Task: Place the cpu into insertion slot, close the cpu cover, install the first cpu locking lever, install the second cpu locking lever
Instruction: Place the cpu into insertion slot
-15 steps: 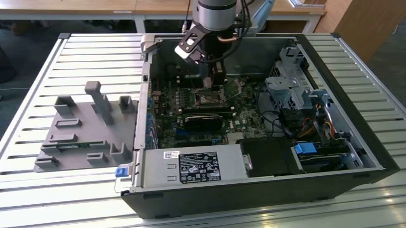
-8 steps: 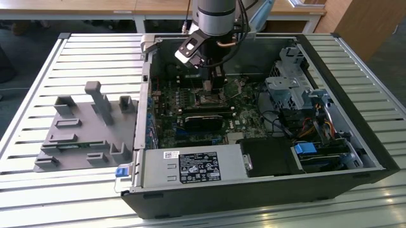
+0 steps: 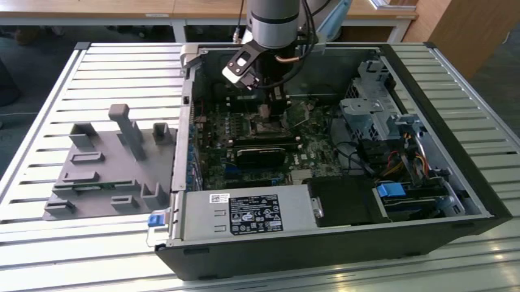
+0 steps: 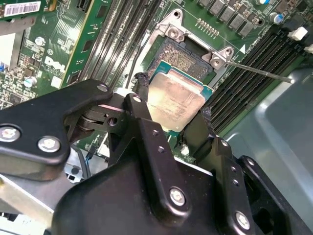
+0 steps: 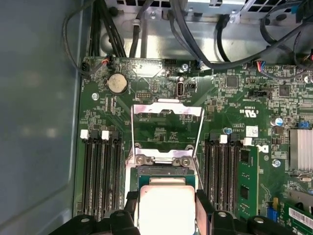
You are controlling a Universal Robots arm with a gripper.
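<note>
Two fingers [image 4: 198,132] of my gripper [image 4: 172,110] press against opposite edges of the cpu [image 4: 178,95], one on each side, so the chip is clamped by its rim and its metal face is bare. I judge the edge hold is there so the underside can meet the slot [image 4: 188,58] flat and untouched. The cpu hangs right over the slot and hides the near part of it. In the second wrist view the dark grid shows past the chip's far edge, so I would not call it seated (whether its near edge already touches the frame I cannot tell).

The cover [image 5: 168,108] stands swung open beyond the slot's far edge, its window empty, so nothing overhangs the slot. A thin lever [image 4: 259,72] lies swung out from the slot's corner, also out of the way. That leaves the slot open from above.

Sideways there is little room. Rows of memory slots [image 5: 100,171] run along both sides of the slot, near to it, and my fingers stand between those rows and the chip's edges. The slot's black frame is only slightly larger than the cpu, so the margin at each edge is slim. The case wall [image 5: 39,127] is well apart from the slot, past one bank of memory slots. The cables [image 5: 195,34] hang beyond the cover, clear of my gripper. In the exterior view my arm [image 3: 272,24] stands directly above the slot.
</note>
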